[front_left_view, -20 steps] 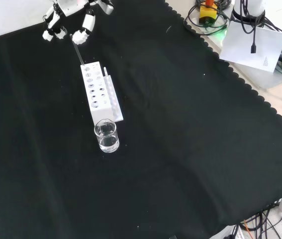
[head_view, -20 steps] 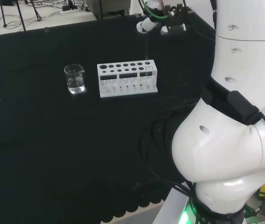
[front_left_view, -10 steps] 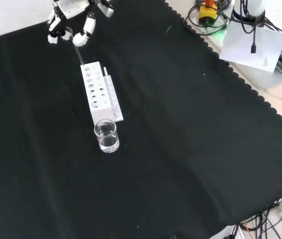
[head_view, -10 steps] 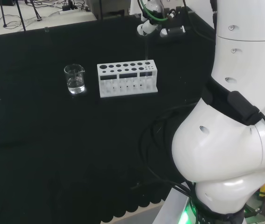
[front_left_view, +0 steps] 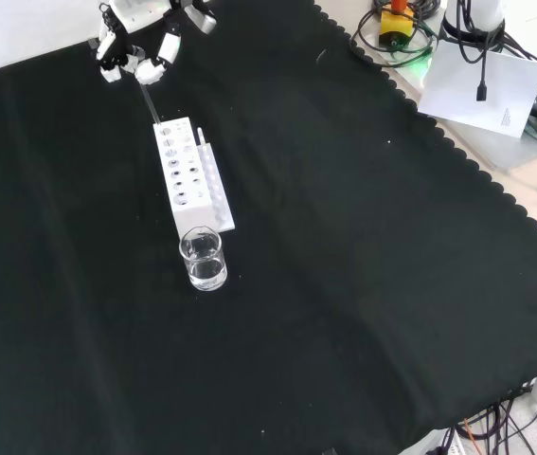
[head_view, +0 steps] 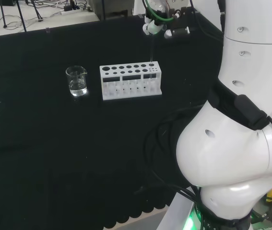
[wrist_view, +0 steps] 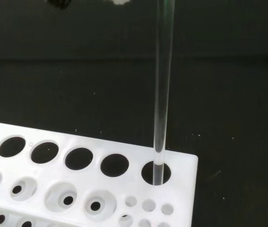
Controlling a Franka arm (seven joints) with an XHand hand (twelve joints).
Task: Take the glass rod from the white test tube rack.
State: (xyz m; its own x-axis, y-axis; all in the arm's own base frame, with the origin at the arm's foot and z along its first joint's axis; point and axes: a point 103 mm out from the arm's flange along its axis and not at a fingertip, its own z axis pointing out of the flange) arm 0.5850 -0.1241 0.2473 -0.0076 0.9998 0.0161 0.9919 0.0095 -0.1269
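Observation:
The white test tube rack (head_view: pixel 131 81) lies on the black cloth, also seen in the front view (front_left_view: pixel 187 175) and close up in the wrist view (wrist_view: pixel 77 189). A clear glass rod (wrist_view: pixel 162 94) stands upright in the rack's end hole, its lower tip inside the hole. In the head view the rod (head_view: pixel 150 50) rises from the rack's right end to the hand (head_view: pixel 151 28). In the front view the hand (front_left_view: pixel 140 52) hangs over the rack's far end, its fingertips (front_left_view: pixel 152 70) curled in on the top of the rod (front_left_view: pixel 151 102).
A glass beaker (head_view: pixel 76 80) holding some clear liquid stands left of the rack in the head view, and just in front of the rack in the front view (front_left_view: pixel 202 258). The arm's white links (head_view: pixel 241 120) rise at the head view's right.
The hand's fingers have drawn together around the rod's top. The rod still stands in the rack's end hole.

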